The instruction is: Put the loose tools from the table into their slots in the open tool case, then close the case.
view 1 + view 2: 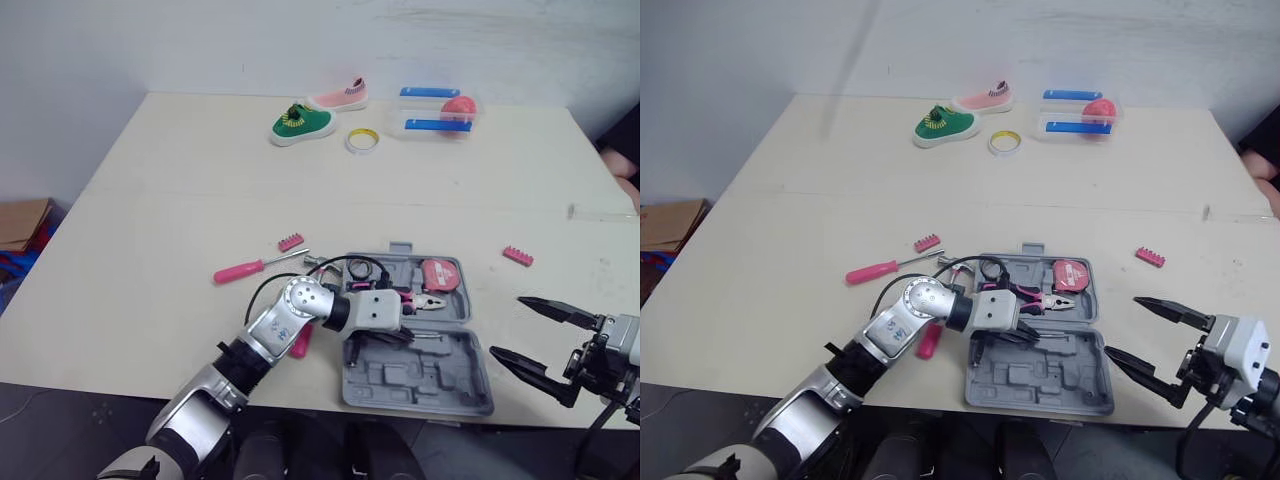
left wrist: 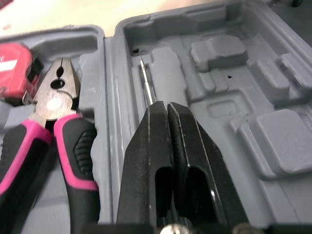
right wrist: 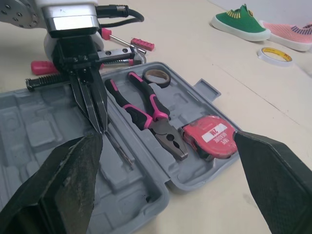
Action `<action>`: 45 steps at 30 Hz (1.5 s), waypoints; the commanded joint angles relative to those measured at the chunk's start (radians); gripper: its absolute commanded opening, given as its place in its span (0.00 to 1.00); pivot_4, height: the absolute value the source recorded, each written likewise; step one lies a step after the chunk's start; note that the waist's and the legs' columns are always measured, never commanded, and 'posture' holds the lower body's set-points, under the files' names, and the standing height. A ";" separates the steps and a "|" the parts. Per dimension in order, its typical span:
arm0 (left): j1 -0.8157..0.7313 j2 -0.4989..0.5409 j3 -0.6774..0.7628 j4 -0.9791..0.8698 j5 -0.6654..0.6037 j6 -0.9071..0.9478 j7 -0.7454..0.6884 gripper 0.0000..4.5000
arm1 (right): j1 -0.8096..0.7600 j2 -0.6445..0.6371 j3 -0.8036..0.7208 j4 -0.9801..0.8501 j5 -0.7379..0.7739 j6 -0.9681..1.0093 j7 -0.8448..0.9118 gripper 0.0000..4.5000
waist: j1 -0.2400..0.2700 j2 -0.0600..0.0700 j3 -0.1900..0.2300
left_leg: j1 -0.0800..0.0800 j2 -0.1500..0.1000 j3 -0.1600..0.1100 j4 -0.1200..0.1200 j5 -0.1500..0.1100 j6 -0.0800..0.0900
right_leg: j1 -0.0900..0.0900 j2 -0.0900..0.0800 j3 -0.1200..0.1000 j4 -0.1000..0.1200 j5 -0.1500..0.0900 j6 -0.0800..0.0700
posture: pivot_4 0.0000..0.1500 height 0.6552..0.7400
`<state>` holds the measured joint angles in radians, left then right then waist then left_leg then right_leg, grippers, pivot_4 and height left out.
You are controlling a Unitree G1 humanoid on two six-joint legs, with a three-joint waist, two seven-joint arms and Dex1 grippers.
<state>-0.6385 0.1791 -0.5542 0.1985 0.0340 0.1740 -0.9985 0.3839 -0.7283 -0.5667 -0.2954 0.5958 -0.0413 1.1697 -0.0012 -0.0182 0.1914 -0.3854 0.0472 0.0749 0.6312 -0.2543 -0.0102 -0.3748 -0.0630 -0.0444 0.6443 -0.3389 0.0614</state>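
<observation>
Left eye view: 2 bit strips (image 1: 291, 242), 1 screwdriver (image 1: 240, 270).

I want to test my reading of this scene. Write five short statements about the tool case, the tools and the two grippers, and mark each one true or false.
1. The pliers lie inside the tool case. True.
2. The pink-handled screwdriver sits in its slot. False: it lies on the table, to the left of the case.
3. The right gripper is open and holds nothing. True.
4. The left gripper has its fingers spread wide. False: they are shut on a thin metal rod over the case.
5. The case is closed. False: it lies open, both halves flat on the table.
</observation>
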 commanded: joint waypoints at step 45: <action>0.414 0.669 1.050 0.081 -0.445 -0.053 -0.081 0.99 | -0.035 -0.138 -0.322 0.811 -0.082 -0.459 0.113 1.00 | -0.009 -0.001 -0.004 | 0.014 0.002 0.004 -0.014 -0.005 -0.001 | 0.011 -0.007 -0.002 -0.011 -0.003 -0.005 | 1.00 1.00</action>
<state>-0.2597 0.8037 0.3691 0.2494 -0.3711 0.1059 -1.0903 0.3387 -0.8423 -0.8288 0.4549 0.5231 -0.4371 1.2914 -0.0099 -0.0195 0.1872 -0.3713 0.0492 0.0803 0.6153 -0.2595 -0.0110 -0.3660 -0.0696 -0.0458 0.6336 -0.3421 0.0558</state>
